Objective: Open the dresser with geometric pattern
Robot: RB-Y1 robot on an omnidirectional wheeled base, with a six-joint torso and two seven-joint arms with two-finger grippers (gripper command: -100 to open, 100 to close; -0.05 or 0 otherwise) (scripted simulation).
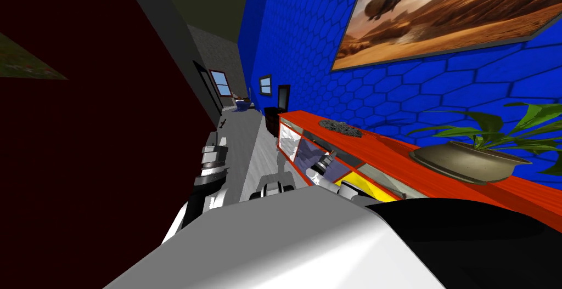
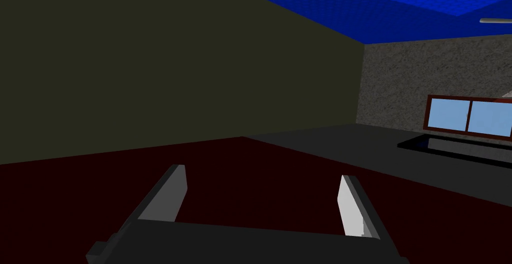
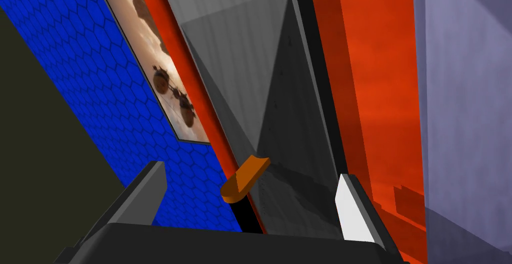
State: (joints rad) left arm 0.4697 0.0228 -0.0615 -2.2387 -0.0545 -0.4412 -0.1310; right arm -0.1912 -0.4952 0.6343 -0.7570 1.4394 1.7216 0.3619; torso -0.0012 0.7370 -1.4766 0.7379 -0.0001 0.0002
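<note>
1. At far left in the head view, close beside a dark red wall (image 1: 82, 137): the left gripper (image 2: 262, 173), fingers spread wide apart, pinching nothing.
2. Next, right of the grey floor strip: the dresser (image 1: 384, 147), one long low piece with an orange-red top. Long axis running along the blue hexagon wall (image 1: 307, 55), from close by the chest away toward the far end of the room. Front facing out from that wall onto the floor, toward the left arm's side.
3. Three front panels countable in the head view, from far to near: white with grey shapes, blue-grey, then yellow.
4. Right at that front, by the blue-grey panel: the right gripper (image 3: 251, 171), fingers spread, closed on nothing.
5. Between those two fingers in the right wrist view: one orange, tab-shaped handle (image 3: 245, 178), jutting out from the dresser's front edge, pressed by neither finger. Beyond it, grey planes framed by orange-red panels; cannot tell whether that front stands ajar.
6. On the dresser top, toward its far end: one dark grey, lumpy heap (image 1: 340, 127).
7. Further right on the top: one green, long-leaved plant (image 1: 510, 129) in one wide, shallow, olive pot (image 1: 466, 162).
8. Above, on the blue hexagon wall: one framed picture (image 1: 439, 17) in brown and sandy tones.
</note>
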